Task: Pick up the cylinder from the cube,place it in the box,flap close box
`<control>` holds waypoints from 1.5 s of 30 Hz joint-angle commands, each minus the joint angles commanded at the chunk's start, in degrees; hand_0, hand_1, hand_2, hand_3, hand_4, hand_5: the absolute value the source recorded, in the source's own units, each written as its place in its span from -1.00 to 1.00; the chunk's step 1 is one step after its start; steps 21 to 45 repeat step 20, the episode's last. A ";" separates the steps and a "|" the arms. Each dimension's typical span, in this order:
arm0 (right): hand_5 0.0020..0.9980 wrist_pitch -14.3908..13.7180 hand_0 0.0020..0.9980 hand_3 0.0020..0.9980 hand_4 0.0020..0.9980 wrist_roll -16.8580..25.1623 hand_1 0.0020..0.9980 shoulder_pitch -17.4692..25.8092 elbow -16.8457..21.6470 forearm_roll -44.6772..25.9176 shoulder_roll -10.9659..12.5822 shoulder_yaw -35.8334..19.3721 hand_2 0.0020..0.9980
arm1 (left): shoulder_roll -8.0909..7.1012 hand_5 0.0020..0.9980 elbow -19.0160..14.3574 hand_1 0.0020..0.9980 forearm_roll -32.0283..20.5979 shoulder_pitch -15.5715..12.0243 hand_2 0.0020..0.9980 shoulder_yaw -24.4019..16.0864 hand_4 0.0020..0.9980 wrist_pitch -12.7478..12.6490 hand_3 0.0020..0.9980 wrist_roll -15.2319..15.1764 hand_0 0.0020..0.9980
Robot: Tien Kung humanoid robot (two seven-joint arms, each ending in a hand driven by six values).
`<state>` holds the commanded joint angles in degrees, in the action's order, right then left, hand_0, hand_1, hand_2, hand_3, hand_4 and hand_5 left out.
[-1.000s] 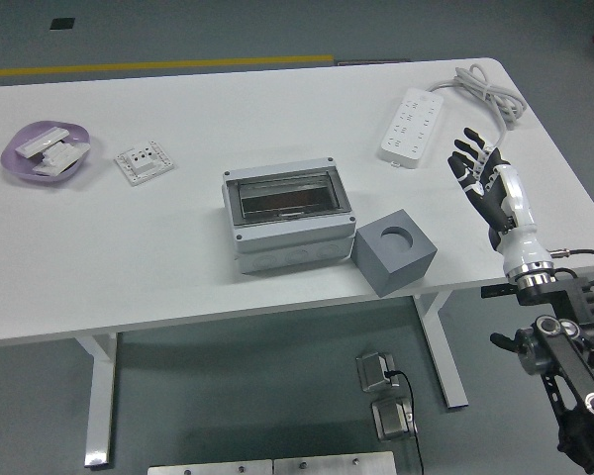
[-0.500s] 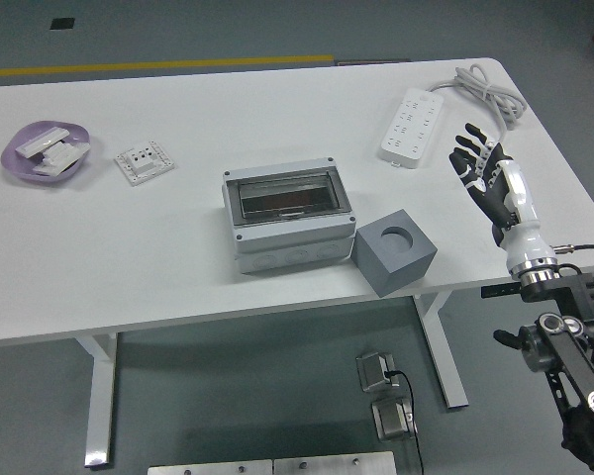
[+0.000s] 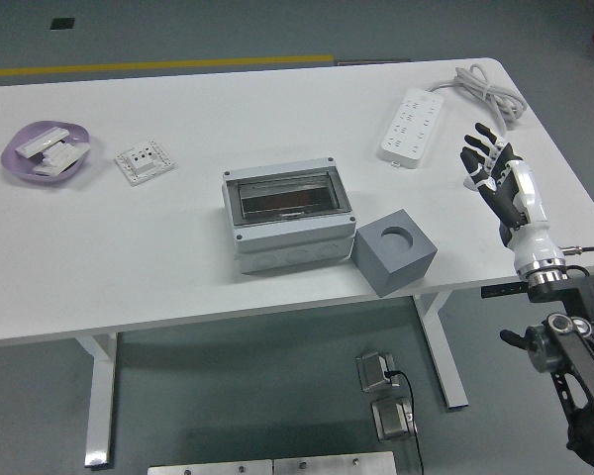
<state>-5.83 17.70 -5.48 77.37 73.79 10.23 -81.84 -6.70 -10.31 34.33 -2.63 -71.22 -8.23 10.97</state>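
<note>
Grey cube (image 3: 394,254) sits well left of our right hand (image 3: 499,182) and nearer the table's front edge, its top hole looking empty; we can't spot the cylinder, so its axis is unreadable. Our hand hovers over the white table (image 3: 178,247), fingers (image 3: 478,150) spread, holding nothing. Touching the cube's left side is the grey box (image 3: 288,215), clear flap down, long axis left-right. Power strip (image 3: 414,125) lies beyond the hand to its left.

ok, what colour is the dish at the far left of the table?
Translucent purple dish, holding white parts; head view is the only view.
</note>
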 joint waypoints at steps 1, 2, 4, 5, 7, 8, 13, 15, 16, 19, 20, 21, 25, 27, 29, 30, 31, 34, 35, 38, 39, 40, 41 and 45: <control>0.36 0.05 0.75 0.81 1.00 -0.03 0.68 0.07 0.26 -0.10 0.13 -0.14 0.71 | 0.02 -0.59 0.00 0.30 -0.26 0.05 0.21 0.38 0.28 0.08 0.35 -0.07 0.33; 0.36 0.15 0.75 0.81 1.00 -0.04 0.68 0.11 0.50 -0.29 0.25 -0.32 0.71 | 0.04 -0.59 0.00 0.30 -0.43 0.07 0.21 0.69 0.28 0.16 0.35 -0.14 0.33; 0.36 0.23 0.75 0.81 1.00 -0.04 0.68 0.14 1.04 -0.44 0.39 -0.74 0.71 | 0.11 -0.59 0.00 0.30 -0.98 0.07 0.21 1.29 0.28 0.27 0.35 -0.28 0.33; 0.36 0.26 0.75 0.81 1.00 -0.04 0.68 0.14 1.30 -0.47 0.44 -0.94 0.71 | 0.15 -0.59 0.00 0.30 -1.21 0.06 0.21 1.56 0.28 0.31 0.35 -0.32 0.33; 0.37 0.32 0.74 0.80 1.00 -0.04 0.67 0.11 1.84 -0.41 0.61 -1.31 0.71 | 0.28 -0.59 0.00 0.30 -1.74 0.04 0.21 2.21 0.28 0.40 0.36 -0.39 0.33; 0.37 0.36 0.74 0.80 1.00 -0.05 0.67 0.08 2.09 -0.31 0.75 -1.46 0.71 | 0.38 -0.59 0.00 0.30 -2.12 0.02 0.21 2.79 0.28 0.51 0.36 -0.45 0.33; 0.36 0.43 0.74 0.79 1.00 0.00 0.67 0.03 2.04 -0.11 0.99 -1.21 0.71 | 0.52 -0.59 0.00 0.30 -3.60 -0.29 0.21 5.14 0.29 0.98 0.35 -0.78 0.33; 0.36 0.45 0.74 0.79 1.00 0.01 0.67 0.13 1.97 0.12 0.91 -1.11 0.71 | 0.49 -0.59 0.00 0.30 -4.15 -0.44 0.21 5.79 0.29 1.02 0.35 -0.82 0.33; 0.36 0.45 0.74 0.79 1.00 0.00 0.67 0.18 1.96 0.27 0.88 -1.07 0.71 | 0.49 -0.59 0.00 0.30 -4.46 -0.52 0.21 6.11 0.29 1.04 0.35 -0.85 0.33; 0.36 0.48 0.74 0.79 1.00 -0.04 0.67 0.19 2.02 0.57 0.89 -1.00 0.70 | 0.56 -0.59 0.00 0.30 -5.09 -0.64 0.21 6.78 0.29 1.11 0.35 -0.92 0.33; 0.36 0.50 0.74 0.79 1.00 -0.05 0.67 0.16 2.04 0.63 0.91 -0.97 0.70 | 0.61 -0.59 0.00 0.30 -5.35 -0.67 0.21 7.02 0.29 1.15 0.35 -0.95 0.33; 0.36 0.50 0.74 0.79 1.00 -0.05 0.67 0.16 2.04 0.63 0.91 -0.97 0.70 | 0.61 -0.59 0.00 0.30 -5.35 -0.67 0.21 7.02 0.29 1.15 0.35 -0.95 0.33; 0.36 0.50 0.74 0.79 1.00 -0.05 0.67 0.16 2.04 0.63 0.91 -0.97 0.70 | 0.61 -0.59 0.00 0.30 -5.35 -0.67 0.21 7.02 0.29 1.15 0.35 -0.95 0.33; 0.36 0.50 0.74 0.79 1.00 -0.05 0.67 0.16 2.04 0.63 0.91 -0.97 0.70 | 0.61 -0.59 0.00 0.30 -5.35 -0.67 0.21 7.02 0.29 1.15 0.35 -0.95 0.33; 0.36 0.50 0.74 0.79 1.00 -0.05 0.67 0.16 2.04 0.63 0.91 -0.97 0.70 | 0.61 -0.59 0.00 0.30 -5.35 -0.67 0.21 7.02 0.29 1.15 0.35 -0.95 0.33; 0.36 0.50 0.74 0.79 1.00 -0.05 0.67 0.16 2.04 0.63 0.91 -0.97 0.70 | 0.61 -0.59 0.00 0.30 -5.35 -0.67 0.21 7.02 0.29 1.15 0.35 -0.95 0.33; 0.36 0.50 0.74 0.79 1.00 -0.05 0.67 0.16 2.04 0.63 0.91 -0.97 0.70 | 0.61 -0.59 0.00 0.30 -5.35 -0.67 0.21 7.02 0.29 1.15 0.35 -0.95 0.33; 0.36 0.50 0.74 0.79 1.00 -0.05 0.67 0.16 2.04 0.63 0.91 -0.97 0.70 | 0.61 -0.59 0.00 0.30 -5.35 -0.67 0.21 7.02 0.29 1.15 0.35 -0.95 0.33; 0.36 0.50 0.74 0.79 1.00 -0.05 0.67 0.16 2.04 0.63 0.91 -0.97 0.70 | 0.61 -0.59 0.00 0.30 -5.35 -0.67 0.21 7.02 0.29 1.15 0.35 -0.95 0.33; 0.36 0.50 0.74 0.79 1.00 -0.05 0.67 0.16 2.04 0.63 0.91 -0.97 0.70 | 0.61 -0.59 0.00 0.30 -5.35 -0.67 0.21 7.02 0.29 1.15 0.35 -0.95 0.33; 0.36 0.50 0.74 0.79 1.00 -0.05 0.67 0.16 2.04 0.63 0.91 -0.97 0.70 | 0.61 -0.59 0.00 0.30 -5.35 -0.67 0.21 7.02 0.29 1.15 0.35 -0.95 0.33; 0.36 0.50 0.74 0.79 1.00 -0.05 0.67 0.16 2.04 0.63 0.91 -0.97 0.70 | 0.61 -0.59 0.00 0.30 -5.35 -0.67 0.21 7.02 0.29 1.15 0.35 -0.95 0.33; 0.36 0.50 0.74 0.79 1.00 -0.05 0.67 0.16 2.04 0.63 0.91 -0.97 0.70 | 0.61 -0.59 0.00 0.30 -5.35 -0.67 0.21 7.02 0.29 1.15 0.35 -0.95 0.33; 0.36 0.50 0.74 0.79 1.00 -0.05 0.67 0.16 2.04 0.63 0.91 -0.97 0.70 | 0.61 -0.59 0.00 0.30 -5.35 -0.67 0.21 7.02 0.29 1.15 0.35 -0.95 0.33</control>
